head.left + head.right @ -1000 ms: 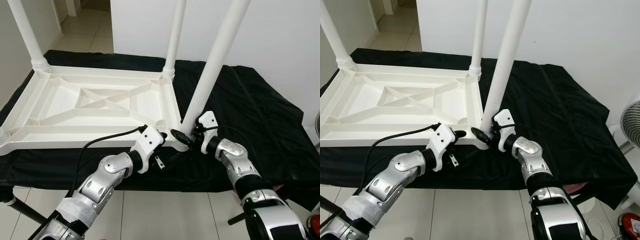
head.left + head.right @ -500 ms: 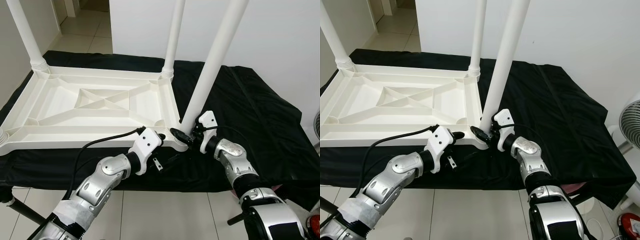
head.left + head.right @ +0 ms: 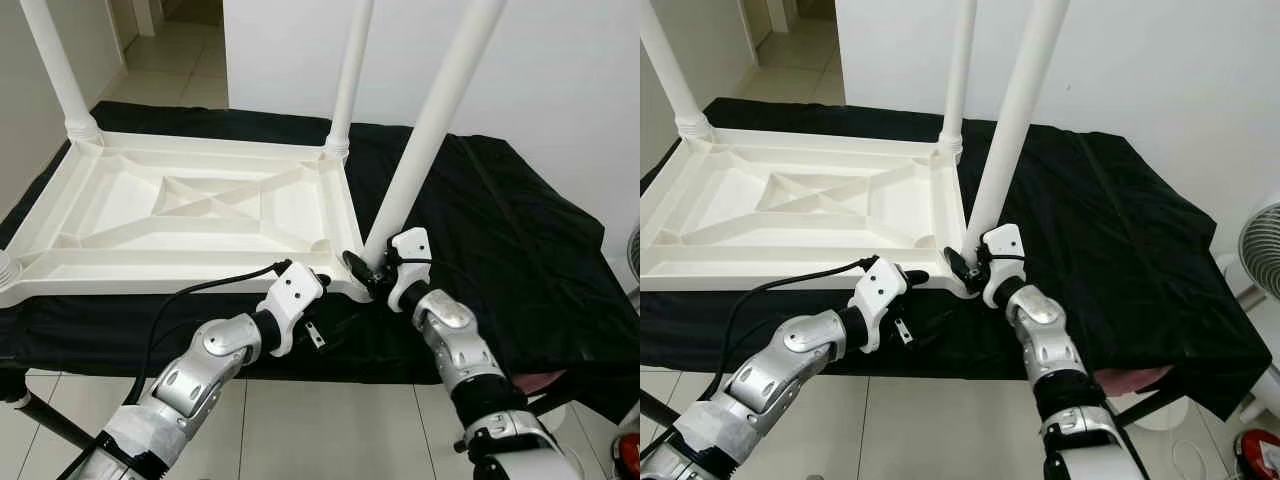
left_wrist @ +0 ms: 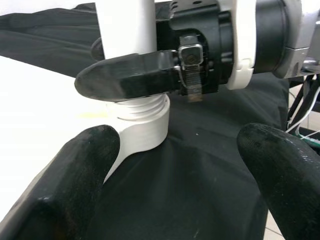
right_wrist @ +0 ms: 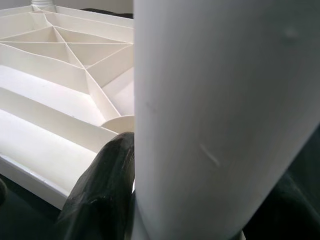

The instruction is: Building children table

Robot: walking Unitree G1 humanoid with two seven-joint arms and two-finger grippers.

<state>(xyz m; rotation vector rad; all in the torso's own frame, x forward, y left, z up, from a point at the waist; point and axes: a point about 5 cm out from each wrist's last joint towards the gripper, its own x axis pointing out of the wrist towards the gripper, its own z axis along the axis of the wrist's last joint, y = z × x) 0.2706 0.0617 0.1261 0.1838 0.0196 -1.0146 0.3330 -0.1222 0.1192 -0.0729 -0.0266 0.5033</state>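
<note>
- Upturned white plastic ribbed tabletop lies underside-up on black cloth
- Right gripper clamped on leaning white plastic leg at its threaded base, in near right corner socket
- Left gripper, fingers apart, holding nothing, just beside that socket

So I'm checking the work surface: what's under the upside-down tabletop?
A black cloth lies under the white tabletop and hangs over the near edge. What supports the cloth is covered.
</note>
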